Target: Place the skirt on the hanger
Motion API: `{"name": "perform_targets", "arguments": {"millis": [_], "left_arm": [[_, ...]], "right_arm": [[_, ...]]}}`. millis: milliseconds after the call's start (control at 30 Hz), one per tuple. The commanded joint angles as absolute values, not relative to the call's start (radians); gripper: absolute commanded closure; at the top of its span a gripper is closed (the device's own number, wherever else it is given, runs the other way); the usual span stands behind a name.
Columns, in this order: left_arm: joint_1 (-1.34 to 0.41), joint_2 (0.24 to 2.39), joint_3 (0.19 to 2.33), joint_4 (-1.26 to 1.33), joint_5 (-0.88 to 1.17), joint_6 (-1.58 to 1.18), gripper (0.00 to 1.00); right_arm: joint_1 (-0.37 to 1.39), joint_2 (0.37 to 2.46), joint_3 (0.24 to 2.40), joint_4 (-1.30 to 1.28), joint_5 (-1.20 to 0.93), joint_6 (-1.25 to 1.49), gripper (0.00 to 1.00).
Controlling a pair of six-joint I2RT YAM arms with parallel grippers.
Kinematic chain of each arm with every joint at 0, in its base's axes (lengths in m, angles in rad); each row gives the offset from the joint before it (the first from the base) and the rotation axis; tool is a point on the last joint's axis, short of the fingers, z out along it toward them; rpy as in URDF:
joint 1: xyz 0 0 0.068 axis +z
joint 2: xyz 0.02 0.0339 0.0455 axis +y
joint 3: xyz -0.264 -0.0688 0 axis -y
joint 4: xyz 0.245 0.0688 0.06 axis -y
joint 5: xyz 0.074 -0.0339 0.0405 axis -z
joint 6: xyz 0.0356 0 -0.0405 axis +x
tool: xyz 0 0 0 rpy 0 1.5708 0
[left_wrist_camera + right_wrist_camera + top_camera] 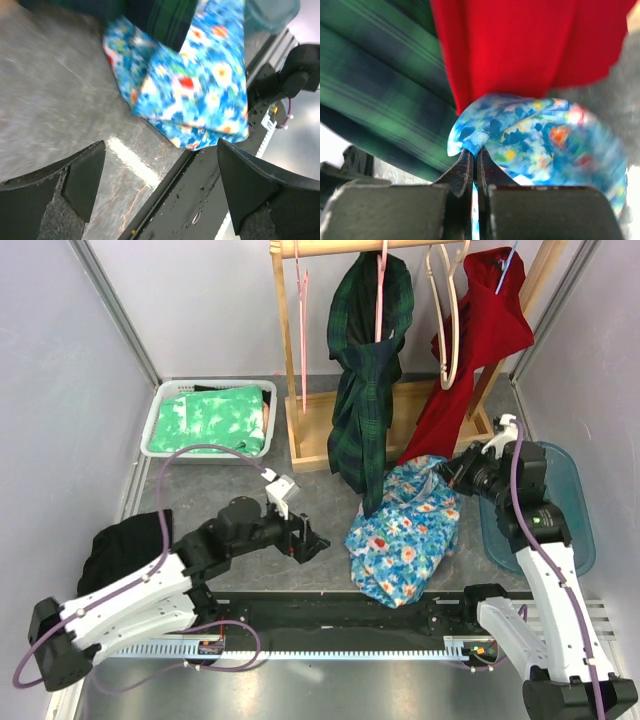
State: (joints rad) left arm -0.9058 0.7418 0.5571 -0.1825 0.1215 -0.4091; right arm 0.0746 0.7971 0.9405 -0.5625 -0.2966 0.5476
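Note:
The skirt (pixel 405 530) is blue with a floral print and lies bunched on the table right of centre. It also shows in the left wrist view (pixel 192 95) and the right wrist view (pixel 545 135). My right gripper (pixel 447 471) is shut on the skirt's upper edge (pixel 470 142) and lifts it a little. My left gripper (pixel 312 543) is open and empty, just left of the skirt, above the table. Empty hangers (pixel 445 300) hang on the wooden rack (pixel 300 360) at the back.
A green plaid garment (pixel 365 380) and a red garment (pixel 470 370) hang on the rack, right behind the skirt. A white basket (pixel 160 415) with green cloth stands back left. A black cloth (pixel 120 545) lies left. A blue tray (pixel 575 510) lies right.

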Motion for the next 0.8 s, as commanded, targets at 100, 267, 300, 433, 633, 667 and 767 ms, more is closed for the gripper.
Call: {"name": "perform_targets", "arguments": {"millis": [100, 267, 300, 433, 633, 667, 767], "left_arm": [[-0.914, 0.985, 0.469, 0.237, 0.221, -0.515, 0.04], [-0.922, 1.207, 0.497, 0.402, 0.212, -0.520, 0.05], [-0.930, 1.239, 0.511, 0.408, 0.207, -0.520, 0.05], [-0.945, 1.383, 0.575, 0.442, 0.175, -0.520, 0.08], [-0.956, 1.534, 0.644, 0.515, 0.163, -0.486, 0.12], [-0.959, 1.552, 0.650, 0.521, 0.170, -0.482, 0.13], [-0.957, 1.601, 0.661, 0.551, 0.172, -0.466, 0.17]], "right_arm": [[0.075, 0.715, 0.856, -0.502, -0.333, 0.574, 1.00], [0.074, 0.701, 0.828, -0.506, -0.347, 0.574, 1.00], [0.075, 0.698, 0.819, -0.506, -0.347, 0.574, 1.00], [0.075, 0.684, 0.796, -0.508, -0.347, 0.578, 1.00], [0.074, 0.673, 0.776, -0.508, -0.356, 0.581, 1.00], [0.074, 0.672, 0.779, -0.511, -0.354, 0.583, 1.00], [0.075, 0.672, 0.781, -0.512, -0.356, 0.580, 1.00]]}}
